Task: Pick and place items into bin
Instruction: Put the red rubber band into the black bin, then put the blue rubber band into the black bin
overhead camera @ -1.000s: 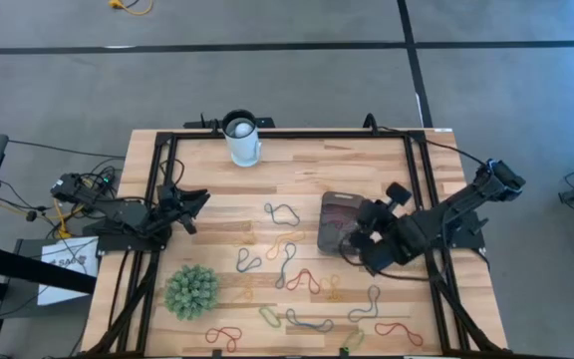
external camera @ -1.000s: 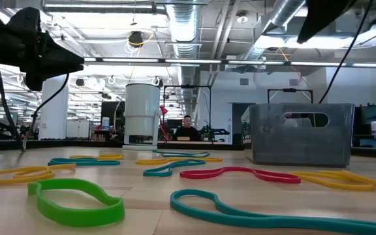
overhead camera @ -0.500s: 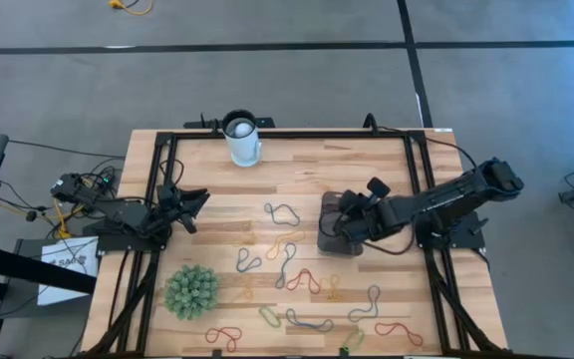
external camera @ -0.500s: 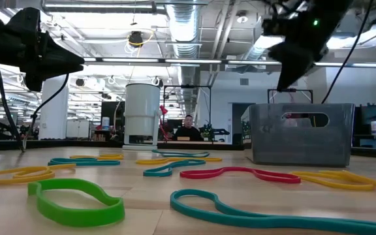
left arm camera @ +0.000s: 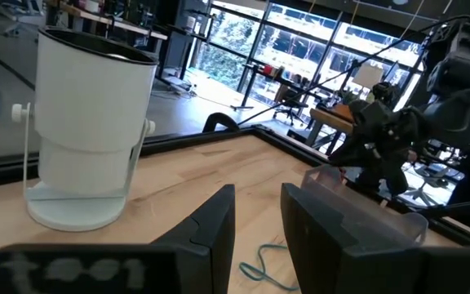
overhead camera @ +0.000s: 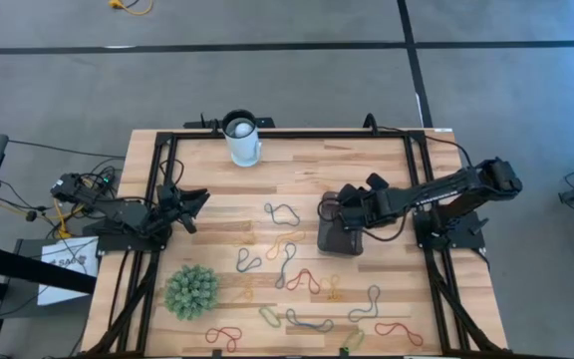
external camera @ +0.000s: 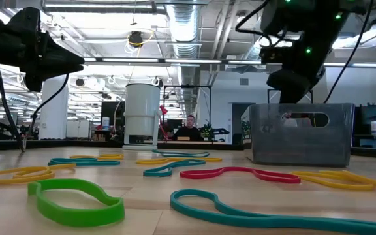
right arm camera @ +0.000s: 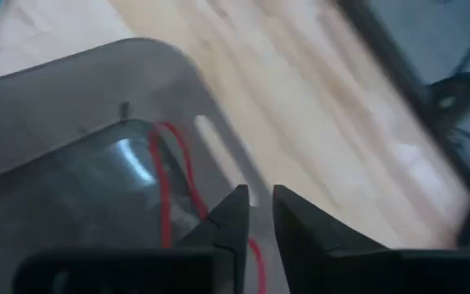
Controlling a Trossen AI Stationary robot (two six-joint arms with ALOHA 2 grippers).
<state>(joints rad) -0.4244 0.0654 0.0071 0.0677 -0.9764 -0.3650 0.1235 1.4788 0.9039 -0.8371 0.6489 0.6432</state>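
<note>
The grey-tinted clear bin (overhead camera: 339,237) (external camera: 302,134) stands on the table's right half. My right gripper (overhead camera: 329,209) (external camera: 291,83) (right arm camera: 255,204) hovers over the bin's far part, its fingers almost together and pointing down into it. A red loop (right arm camera: 163,171) shows inside the bin (right arm camera: 96,90) under the fingers. Several coloured loops, among them a teal one (overhead camera: 283,212), a red one (overhead camera: 304,280) and a green one (external camera: 77,199), lie flat on the wood. My left gripper (overhead camera: 195,197) (left arm camera: 258,204) waits open at the table's left edge. My right gripper has a red strand (right arm camera: 256,255) showing in the narrow gap between its fingers, above the bin. I cannot tell whether the fingers touch that strand or whether it lies in the bin below them.
A white cup (overhead camera: 242,140) (left arm camera: 84,139) stands at the far edge. A green spiky ball (overhead camera: 191,290) sits near the left near corner. A black frame (overhead camera: 287,134) runs round the table top. Loops cover the near middle of the table.
My right gripper has swung from beside the bin's near right corner toward the far left and has come down over the bin. The bin and the loops on the table have stayed put.
</note>
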